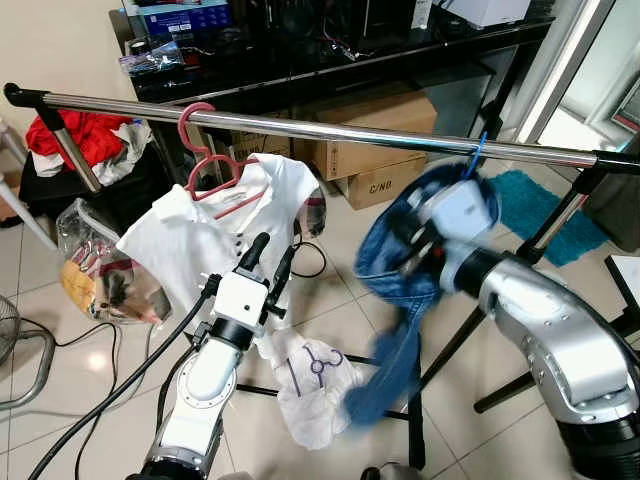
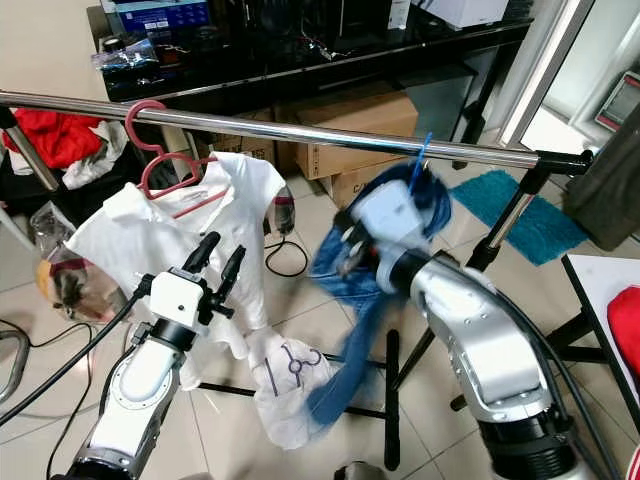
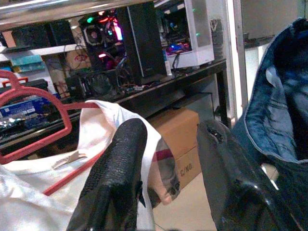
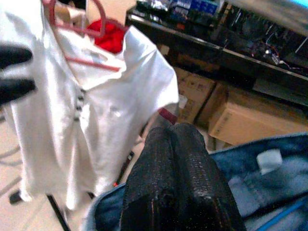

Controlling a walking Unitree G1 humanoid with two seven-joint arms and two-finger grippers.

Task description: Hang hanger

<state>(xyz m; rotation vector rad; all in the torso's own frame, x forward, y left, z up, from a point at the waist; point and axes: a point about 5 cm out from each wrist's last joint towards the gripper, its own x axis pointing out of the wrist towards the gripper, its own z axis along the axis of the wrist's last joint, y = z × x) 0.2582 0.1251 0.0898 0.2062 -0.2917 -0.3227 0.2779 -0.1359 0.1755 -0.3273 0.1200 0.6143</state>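
A silver rail (image 1: 330,130) crosses the view. On its left part a pink hanger (image 1: 205,160) hangs with a white shirt (image 1: 205,235) on it. Further right a blue hanger hook (image 1: 477,152) sits over the rail, carrying blue jeans (image 1: 400,300) that hang down blurred. My right gripper (image 1: 425,238) is at the jeans' waistband with its fingers (image 4: 175,168) pressed together; nothing shows between them. My left gripper (image 1: 276,246) stands open just in front of the white shirt's lower right edge, holding nothing.
Cardboard boxes (image 1: 375,150) stand under a black desk (image 1: 330,50) behind the rail. A white bag (image 1: 315,385) lies on the floor by the rack's black legs (image 1: 415,400). A plastic bag (image 1: 95,270), red clothes (image 1: 80,135) and a fan (image 1: 15,350) are at left, a teal rug (image 1: 530,200) at right.
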